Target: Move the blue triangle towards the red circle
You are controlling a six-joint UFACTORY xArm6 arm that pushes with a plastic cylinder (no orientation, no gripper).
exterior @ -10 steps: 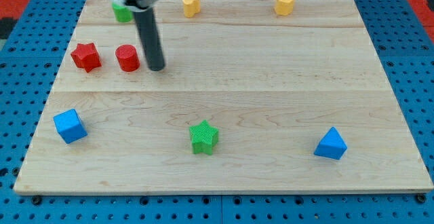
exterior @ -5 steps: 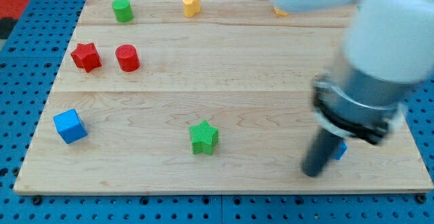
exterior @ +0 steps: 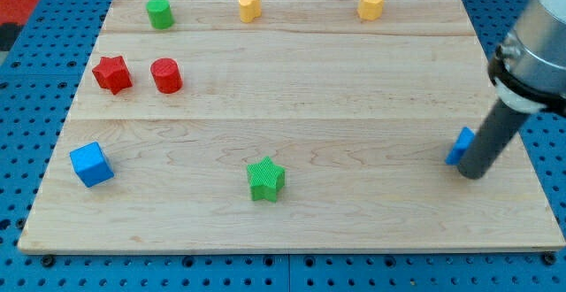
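Note:
The blue triangle (exterior: 460, 144) lies near the board's right edge, mostly hidden behind my rod. My tip (exterior: 473, 174) rests on the board touching the triangle's right side. The red circle (exterior: 166, 75) stands far off at the view's upper left, with a red star (exterior: 112, 73) just left of it.
A green star (exterior: 265, 179) lies at the bottom middle and a blue cube (exterior: 91, 164) at the bottom left. A green cylinder (exterior: 159, 12) and two yellow blocks (exterior: 250, 6) (exterior: 371, 3) line the top edge of the wooden board (exterior: 354, 88).
My rod swept from beside the red circle across to the lower right. The blue triangle has shifted up and to the right, closer to the board's right edge.

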